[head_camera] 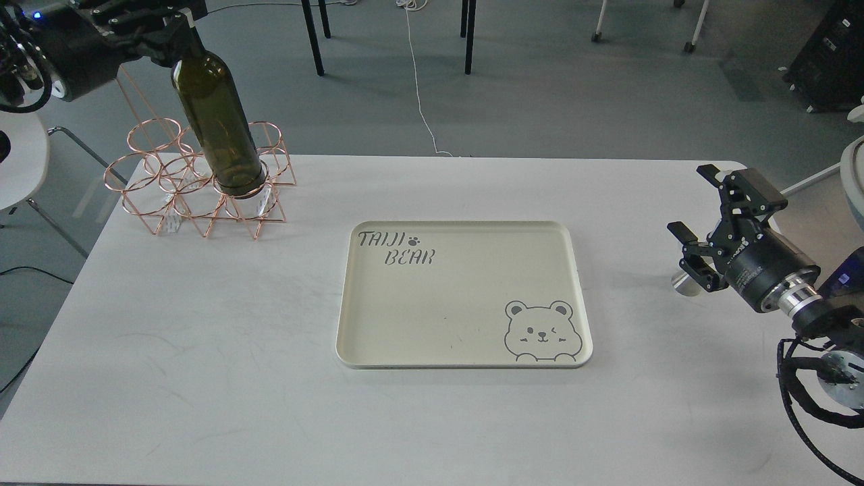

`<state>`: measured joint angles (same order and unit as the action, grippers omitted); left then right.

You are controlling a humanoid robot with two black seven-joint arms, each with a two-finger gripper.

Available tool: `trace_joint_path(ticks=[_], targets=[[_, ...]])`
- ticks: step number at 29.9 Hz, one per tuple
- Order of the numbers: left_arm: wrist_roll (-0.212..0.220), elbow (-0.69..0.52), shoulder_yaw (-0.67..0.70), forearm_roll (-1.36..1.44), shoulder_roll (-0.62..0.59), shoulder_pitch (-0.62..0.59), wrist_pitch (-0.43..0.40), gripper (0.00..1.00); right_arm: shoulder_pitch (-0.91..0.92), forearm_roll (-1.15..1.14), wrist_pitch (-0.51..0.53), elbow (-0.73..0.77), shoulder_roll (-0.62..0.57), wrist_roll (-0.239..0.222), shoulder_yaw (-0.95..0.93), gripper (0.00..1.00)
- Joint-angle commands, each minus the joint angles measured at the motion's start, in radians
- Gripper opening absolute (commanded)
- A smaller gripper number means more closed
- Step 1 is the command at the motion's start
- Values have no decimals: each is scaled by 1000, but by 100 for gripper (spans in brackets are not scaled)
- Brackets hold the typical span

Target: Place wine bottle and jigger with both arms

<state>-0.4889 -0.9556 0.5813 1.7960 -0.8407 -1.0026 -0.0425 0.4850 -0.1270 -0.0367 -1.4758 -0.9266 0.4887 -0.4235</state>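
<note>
The wine bottle [216, 125] is dark olive green and tilted, its base in or just over a ring of the copper wire rack [196, 182] at the table's back left. My left gripper [177, 30] is shut on the bottle's neck at the top left. The jigger [687, 282] is shiny silver and mostly hidden behind my right gripper; only its lower cone shows on the table at the right. My right gripper [698, 202] is open, its fingers spread above and around the jigger.
A cream tray [466, 337] with a bear drawing and "TAIJI BEAR" lettering lies in the table's middle. A white chair [17, 155] stands at the left. Chair legs and a cable cross the floor behind the table.
</note>
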Motion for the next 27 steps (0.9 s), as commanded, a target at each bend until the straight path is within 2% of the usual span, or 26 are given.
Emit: trace_joint_path(ticks=[1,9,14,27], targets=[[0,34,-1,0,17,9,3,14,0,0,0,0,0,0,0,98],[0,58,-34,-1,41,12,6,16,0,0,0,2,-2,0,0,98],[0,119,-35,-3,84,18,27,19,0,0,-2,2,-2,0,0,98],[0,121,-41,-3,91,71,30,27,-2,0,-2,0,-6,0,0,98]])
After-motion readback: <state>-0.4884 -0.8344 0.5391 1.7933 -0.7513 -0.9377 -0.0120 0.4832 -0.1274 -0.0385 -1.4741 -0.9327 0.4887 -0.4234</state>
